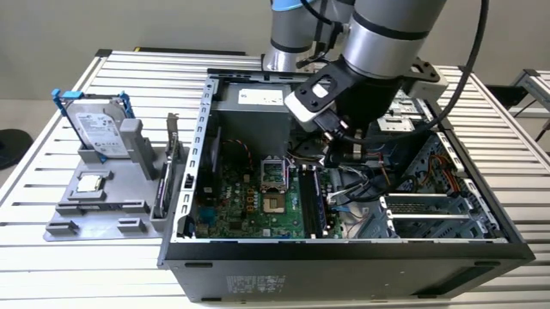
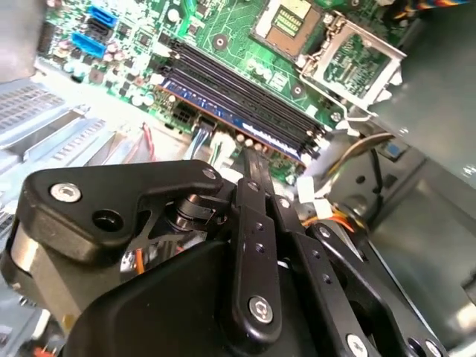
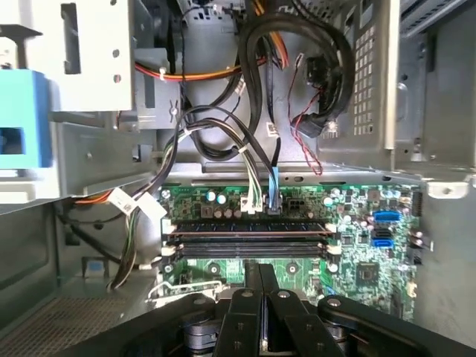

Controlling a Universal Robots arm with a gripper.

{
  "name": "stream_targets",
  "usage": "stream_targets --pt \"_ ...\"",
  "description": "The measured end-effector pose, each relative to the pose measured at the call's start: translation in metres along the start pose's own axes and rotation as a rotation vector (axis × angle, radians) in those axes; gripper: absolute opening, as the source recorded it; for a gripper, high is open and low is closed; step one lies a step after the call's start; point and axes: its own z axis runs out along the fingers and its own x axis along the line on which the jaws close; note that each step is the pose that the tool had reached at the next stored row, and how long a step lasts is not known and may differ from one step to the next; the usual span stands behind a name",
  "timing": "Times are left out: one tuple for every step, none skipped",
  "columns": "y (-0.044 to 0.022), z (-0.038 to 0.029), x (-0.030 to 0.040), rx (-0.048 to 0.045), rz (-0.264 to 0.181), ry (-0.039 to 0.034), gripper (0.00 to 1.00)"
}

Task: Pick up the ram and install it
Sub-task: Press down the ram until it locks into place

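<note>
The arm is bent down from above into the open computer case (image 1: 344, 254), its silver forearm angled toward the exterior view's left. The end effector (image 1: 337, 136) is held low inside the case, just above the motherboard (image 1: 249, 203). In both wrist views the two black fingers (image 3: 262, 309) are seen pressed flat together, closed with nothing between them.

The ram (image 2: 245, 123) is found seated in a memory slot on the motherboard, lying level along the slot beside the other dark slots; in the first wrist view it (image 3: 249, 229) is seen as a long dark stick between white end latches, just beyond the fingertips. Whether the fingertips touch it cannot be told. The processor socket (image 1: 272, 177) is seen open beside the slots.

Further in, bundles of black, orange and grey cables (image 3: 253, 97) are draped over the metal drive cage.

The case is laid on its side on a white slatted desk (image 1: 51, 161). To the exterior view's left, a grey fixture tray (image 1: 103, 206) is set on the desk, carrying an upright silver hard drive (image 1: 94, 125) with blue rails. A plain pale wall is seen behind.
</note>
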Motion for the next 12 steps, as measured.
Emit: stream_targets --pt "-0.0001 -0.0045 0.0000 0.0000 0.000 0.0000 0.00" --pt "-0.0003 -0.0090 -0.0001 0.0000 0.000 -0.0001 0.00" --pt "-0.0004 -0.0135 -0.0001 0.0000 -0.001 0.0000 0.00" --pt "-0.0006 -0.0180 -0.0001 0.0000 -0.001 0.0000 0.00" --pt "-0.0007 -0.0226 -0.0001 0.0000 -0.001 0.0000 0.00" --pt "-0.0009 -0.0273 -0.0001 0.0000 -0.002 0.0000 0.00" --pt "-0.0009 -0.0290 -0.0001 0.0000 -0.002 0.0000 0.00" --pt "-0.0009 -0.0289 -0.0002 -0.0001 -0.002 0.0002 0.00" --pt "-0.0009 -0.0289 -0.0001 -0.0001 -0.002 0.0002 0.00" --pt "-0.0009 -0.0289 -0.0001 0.0000 -0.002 0.0003 0.00" --pt "-0.0009 -0.0289 -0.0002 0.0000 -0.002 0.0002 0.00" --pt "-0.0009 -0.0290 -0.0002 0.0000 -0.002 0.0001 0.00"
